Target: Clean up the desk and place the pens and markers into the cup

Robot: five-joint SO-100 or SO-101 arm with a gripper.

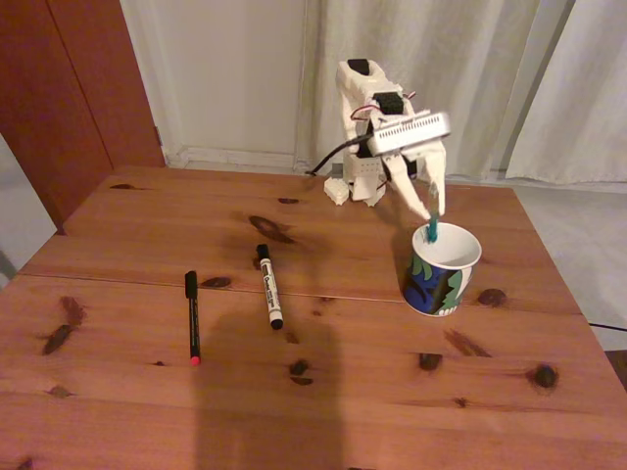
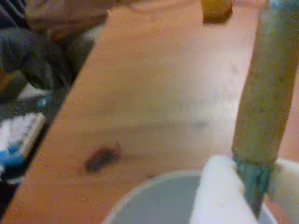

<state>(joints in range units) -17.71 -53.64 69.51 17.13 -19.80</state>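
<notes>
desk (image 1: 323, 382): knotty wood, satin | cup (image 1: 438, 277): printed paper | claw (image 1: 432, 209): matt white plastic

White fingers (image 2: 219, 196) pinch green pen (image 2: 266, 93) above cup rim (image 2: 140, 193); desk (image 2: 163, 93) behind.

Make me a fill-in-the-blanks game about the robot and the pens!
1. The hand holds the ____ pen over the cup.
2. The black pen has a ____ tip.
3. The white marker lies on the ____.
4. ____ pens or markers still lie on the desk.

Missing words: green; red; desk; Two
</notes>
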